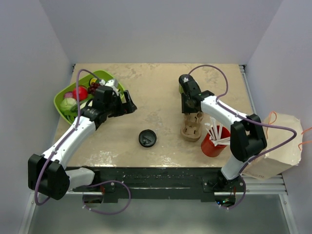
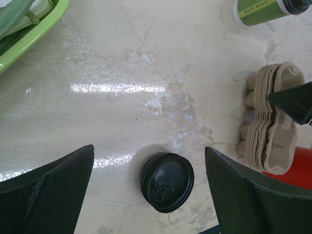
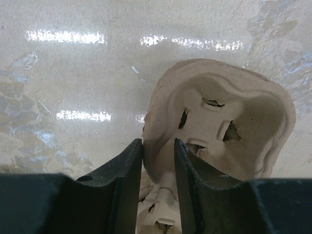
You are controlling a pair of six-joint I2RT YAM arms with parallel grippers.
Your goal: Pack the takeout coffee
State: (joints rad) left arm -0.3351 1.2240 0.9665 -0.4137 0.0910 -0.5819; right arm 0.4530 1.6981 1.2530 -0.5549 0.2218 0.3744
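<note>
The takeout coffee [image 2: 261, 10], a green cup with a cream rim and a black lid end, shows at the top right of the left wrist view, beyond a stack of pulp cup carriers [image 2: 273, 141]. In the top view the right arm mostly hides it. My right gripper [image 3: 158, 144] has one finger outside and one inside the wall of the top carrier [image 3: 219, 117], both still closing on it. From above, that right gripper [image 1: 191, 117] sits over the carrier stack [image 1: 191, 130]. My left gripper [image 1: 130, 105] hangs open over bare table, empty.
A loose black lid [image 1: 146, 138] lies mid-table, below the left gripper's fingers [image 2: 58, 190]. A red cup with white straws [image 1: 213, 144] stands right of the carriers. A green tray [image 1: 61, 100] of toy food sits far left, and a paper bag [image 1: 273, 146] at the right edge.
</note>
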